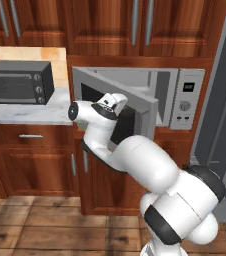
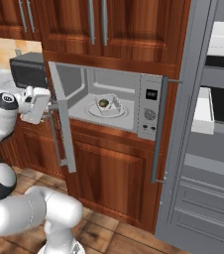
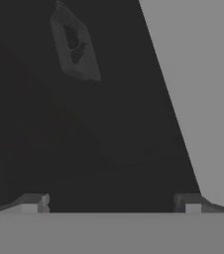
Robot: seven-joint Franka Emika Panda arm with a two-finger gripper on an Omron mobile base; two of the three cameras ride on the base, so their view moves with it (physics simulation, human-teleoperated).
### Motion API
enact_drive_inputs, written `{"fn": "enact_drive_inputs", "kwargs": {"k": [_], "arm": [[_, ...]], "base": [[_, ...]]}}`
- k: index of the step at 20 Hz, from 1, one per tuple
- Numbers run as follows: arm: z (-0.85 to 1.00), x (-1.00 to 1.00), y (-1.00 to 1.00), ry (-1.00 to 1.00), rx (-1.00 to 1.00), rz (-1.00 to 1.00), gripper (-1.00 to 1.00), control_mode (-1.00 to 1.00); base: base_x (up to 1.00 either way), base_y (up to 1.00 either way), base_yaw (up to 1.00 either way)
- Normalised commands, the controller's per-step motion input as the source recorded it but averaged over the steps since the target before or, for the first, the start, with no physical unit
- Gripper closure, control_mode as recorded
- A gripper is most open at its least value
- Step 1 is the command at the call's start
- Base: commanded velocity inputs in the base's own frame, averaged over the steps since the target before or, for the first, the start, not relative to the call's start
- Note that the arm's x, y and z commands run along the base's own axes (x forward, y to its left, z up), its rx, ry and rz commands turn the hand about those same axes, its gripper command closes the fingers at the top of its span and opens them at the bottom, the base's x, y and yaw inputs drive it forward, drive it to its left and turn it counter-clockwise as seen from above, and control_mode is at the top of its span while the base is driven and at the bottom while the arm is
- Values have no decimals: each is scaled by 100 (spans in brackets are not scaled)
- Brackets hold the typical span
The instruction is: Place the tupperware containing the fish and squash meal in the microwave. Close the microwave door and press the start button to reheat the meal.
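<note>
The pincer (image 3: 111, 203) is standing with its jaws wide apart and nothing between them, facing the dark window of the microwave door (image 2: 63, 119) from close by. The arm is reaching up and forward from the base, elbow bent, with the hand at about nine o'clock of the door's free edge in the right base view. Beyond the door, the tupperware (image 2: 109, 105) with the fish and squash meal (image 2: 103, 103) is already sitting on the turntable inside the microwave (image 2: 129, 101). So the placing seems done and the door-closing step is in hand. The next move is probably calling for a steady push on the outer face, swinging the door toward the control panel (image 2: 149, 106) at three o'clock of the cavity, before the start button.
</note>
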Motion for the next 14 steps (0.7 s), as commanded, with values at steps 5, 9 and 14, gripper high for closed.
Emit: {"fn": "enact_drive_inputs", "kwargs": {"k": [5, 9, 14], "arm": [[0, 64, -23, -1, 0, 0, -100, -100], [0, 65, -14, -6, 0, 0, -100, -100], [-3, 62, -16, -14, 0, 4, -100, -100]], "base": [[0, 0, 0], [0, 0, 0], [0, 0, 0]]}}
